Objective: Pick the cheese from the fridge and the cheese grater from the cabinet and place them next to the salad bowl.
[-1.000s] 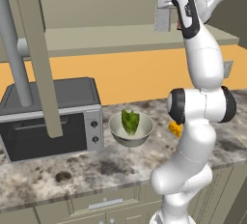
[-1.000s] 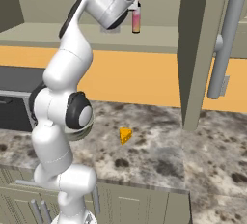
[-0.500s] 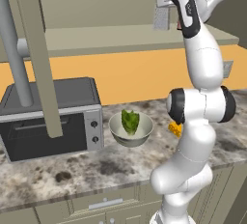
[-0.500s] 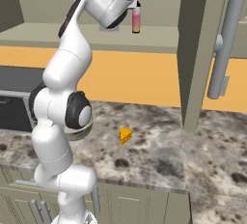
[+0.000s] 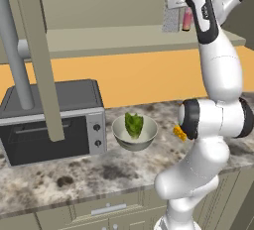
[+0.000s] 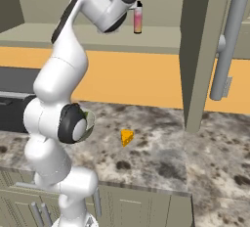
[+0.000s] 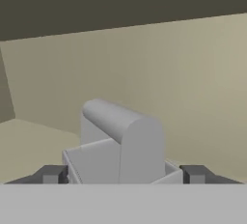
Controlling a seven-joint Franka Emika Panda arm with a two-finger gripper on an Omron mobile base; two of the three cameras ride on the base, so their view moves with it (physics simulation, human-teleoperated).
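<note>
tool (image 7: 120, 175) spread astride cheese grater (image 7: 118, 143) in hand view, cheese (image 6: 127, 137) on counter

Before me runs a long plain khaki-beige cabinet shelf (image 5: 114, 39). On it stands a small grey metal box grater (image 5: 172, 17) with a loop handle, upright, and just beside it a slim pink bottle (image 6: 138, 18) with a black cap. Below lies a speckled grey-brown stone counter (image 6: 161, 157). It carries a dark grey boxy toaster oven (image 5: 52, 120), a round pale grey bowl (image 5: 134, 132) of green lettuce just beside it, and a small yellow-orange cheese wedge (image 6: 127, 137), near the bowl.
</note>
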